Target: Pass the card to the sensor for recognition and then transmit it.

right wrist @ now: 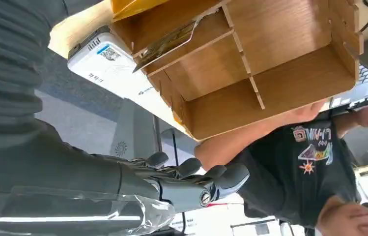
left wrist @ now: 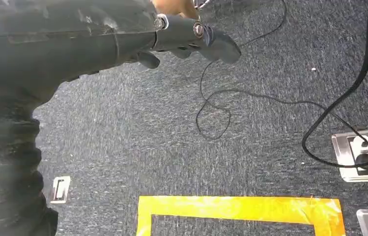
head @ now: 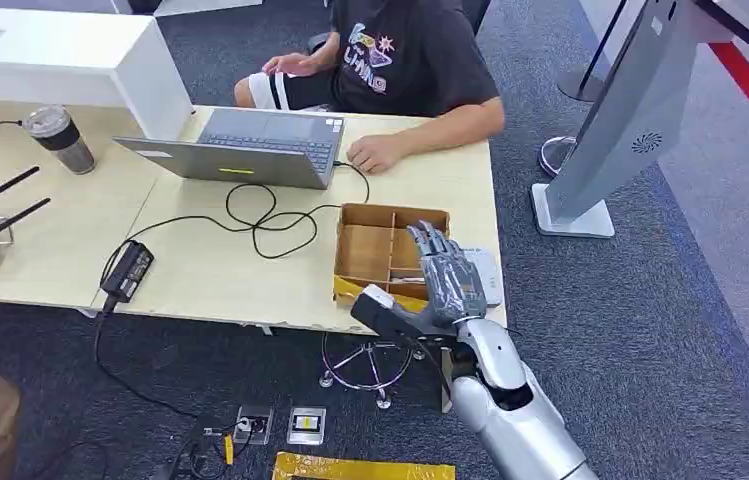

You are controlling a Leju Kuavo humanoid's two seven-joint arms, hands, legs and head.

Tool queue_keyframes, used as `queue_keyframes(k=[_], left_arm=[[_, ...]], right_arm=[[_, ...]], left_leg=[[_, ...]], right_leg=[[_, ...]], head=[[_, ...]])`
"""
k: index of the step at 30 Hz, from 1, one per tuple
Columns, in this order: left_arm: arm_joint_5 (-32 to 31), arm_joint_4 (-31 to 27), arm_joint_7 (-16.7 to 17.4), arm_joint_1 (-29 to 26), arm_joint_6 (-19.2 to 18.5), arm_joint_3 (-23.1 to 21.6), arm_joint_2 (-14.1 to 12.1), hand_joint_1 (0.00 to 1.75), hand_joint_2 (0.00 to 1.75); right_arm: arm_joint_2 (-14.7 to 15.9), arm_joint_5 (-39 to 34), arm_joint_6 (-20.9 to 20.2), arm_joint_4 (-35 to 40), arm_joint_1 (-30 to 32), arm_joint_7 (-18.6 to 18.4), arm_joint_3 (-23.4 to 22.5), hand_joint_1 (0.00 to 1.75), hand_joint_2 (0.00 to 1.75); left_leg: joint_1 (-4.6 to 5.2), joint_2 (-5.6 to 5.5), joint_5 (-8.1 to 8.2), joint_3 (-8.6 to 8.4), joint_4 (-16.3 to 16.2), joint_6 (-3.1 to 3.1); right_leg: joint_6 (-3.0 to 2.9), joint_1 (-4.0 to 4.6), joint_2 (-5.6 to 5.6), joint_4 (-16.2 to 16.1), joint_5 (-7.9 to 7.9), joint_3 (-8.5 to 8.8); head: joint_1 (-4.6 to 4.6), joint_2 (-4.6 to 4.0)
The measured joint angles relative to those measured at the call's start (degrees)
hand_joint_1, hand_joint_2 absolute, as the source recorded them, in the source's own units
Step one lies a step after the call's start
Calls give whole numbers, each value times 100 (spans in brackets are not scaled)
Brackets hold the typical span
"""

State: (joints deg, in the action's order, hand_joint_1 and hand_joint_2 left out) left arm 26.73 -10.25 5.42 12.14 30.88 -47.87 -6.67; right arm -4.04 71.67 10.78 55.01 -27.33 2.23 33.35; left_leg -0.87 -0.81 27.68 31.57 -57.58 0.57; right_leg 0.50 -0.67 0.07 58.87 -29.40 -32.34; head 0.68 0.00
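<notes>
My right hand is raised over the front right corner of the table, above the wooden divided box. Its fingers are spread and it holds nothing. A white sensor unit lies just right of the box, partly behind the hand. In the right wrist view a card leans in the box compartment next to the sensor, apart from the right hand. My left hand hangs over the carpet with nothing in it.
A person sits behind the table, one hand resting near a laptop. A black cable and power adapter cross the tabletop. A cup stands at the left. A white kiosk stands to the right.
</notes>
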Motion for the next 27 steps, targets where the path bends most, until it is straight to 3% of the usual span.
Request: queue_keyframes(k=[27], left_arm=[[-13,0,15,7,-7,0,0,0,175]], right_arm=[[-48,52,-181,-260,-95,-118,2,16,175]], left_leg=[[0,0,0,0,0,0]], right_leg=[[0,0,0,0,0,-1]], head=[[2,0]])
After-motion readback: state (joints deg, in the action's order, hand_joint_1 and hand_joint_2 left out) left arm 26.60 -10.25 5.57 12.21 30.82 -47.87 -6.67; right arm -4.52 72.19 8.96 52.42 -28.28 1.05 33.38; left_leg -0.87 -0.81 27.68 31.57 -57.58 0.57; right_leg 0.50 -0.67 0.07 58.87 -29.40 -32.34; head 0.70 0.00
